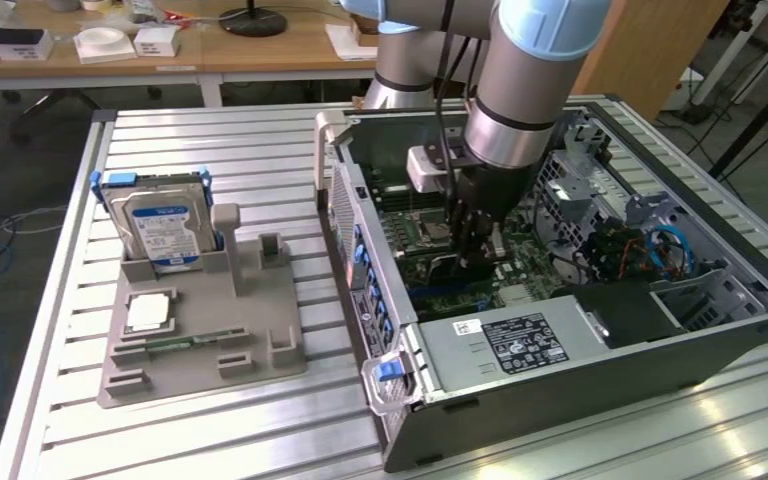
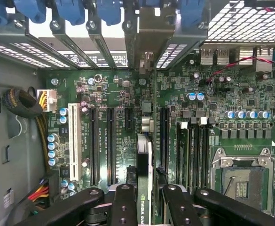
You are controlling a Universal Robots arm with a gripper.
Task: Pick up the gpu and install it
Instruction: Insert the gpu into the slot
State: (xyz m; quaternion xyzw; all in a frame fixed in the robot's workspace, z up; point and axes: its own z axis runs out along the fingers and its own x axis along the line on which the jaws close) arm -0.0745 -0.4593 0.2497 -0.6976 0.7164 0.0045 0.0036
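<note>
Robotics lab: slotted aluminium table (image 1: 224, 420), opened computer case (image 1: 704, 340), cluttered desks (image 1: 264, 50).

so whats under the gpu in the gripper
The gripper holds the gpu edge-on above the motherboard inside the computer case. Black expansion slots lie either side; the spot directly beneath is covered by the card.

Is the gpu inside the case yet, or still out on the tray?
Inside. The tool holds the gpu edge-on above the motherboard; whether it is seated, cannot tell.
</note>
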